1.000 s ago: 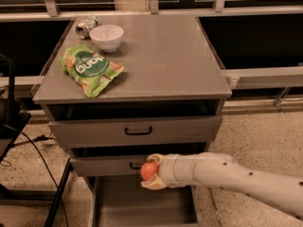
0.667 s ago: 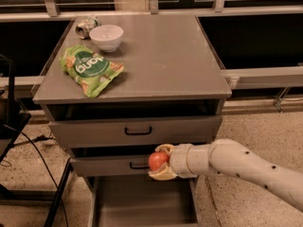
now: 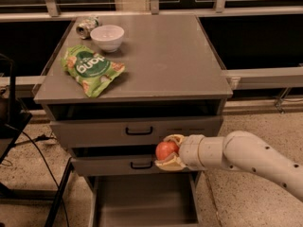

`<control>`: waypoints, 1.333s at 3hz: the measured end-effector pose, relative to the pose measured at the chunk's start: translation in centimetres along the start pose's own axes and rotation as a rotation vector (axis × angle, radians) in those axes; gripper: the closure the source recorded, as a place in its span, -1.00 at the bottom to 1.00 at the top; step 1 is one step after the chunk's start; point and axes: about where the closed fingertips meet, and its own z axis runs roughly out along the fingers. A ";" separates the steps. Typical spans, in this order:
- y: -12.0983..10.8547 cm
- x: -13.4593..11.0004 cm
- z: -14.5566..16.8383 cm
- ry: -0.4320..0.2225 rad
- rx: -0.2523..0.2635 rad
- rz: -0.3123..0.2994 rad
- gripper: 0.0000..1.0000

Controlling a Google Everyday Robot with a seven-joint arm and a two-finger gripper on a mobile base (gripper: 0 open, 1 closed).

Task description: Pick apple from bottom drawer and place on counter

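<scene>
Gripper (image 3: 164, 152) closed on the apple (image 3: 166, 150), one finger above and one below. Apple is smooth, red-orange and round, with no long axis or stem direction visible. It hangs below the counter (image 3: 161, 56) front edge, slightly right of centre, above the open bottom drawer (image 3: 142, 203).

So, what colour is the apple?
The apple is red-orange, camera view; gripper holds it above the bottom drawer.

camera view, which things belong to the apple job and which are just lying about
Job: apple; claw, shut on it in front of the lower drawer front; bottom drawer, pulled out; counter.
Lying about: white bowl, green snack bag, can, all on the counter.
</scene>
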 end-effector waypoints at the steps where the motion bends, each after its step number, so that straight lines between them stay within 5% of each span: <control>1: 0.0 -0.1 0.0 -0.011 -0.008 0.010 1.00; 4: -4.1 -6.8 -7.3 -0.098 -0.049 0.133 1.00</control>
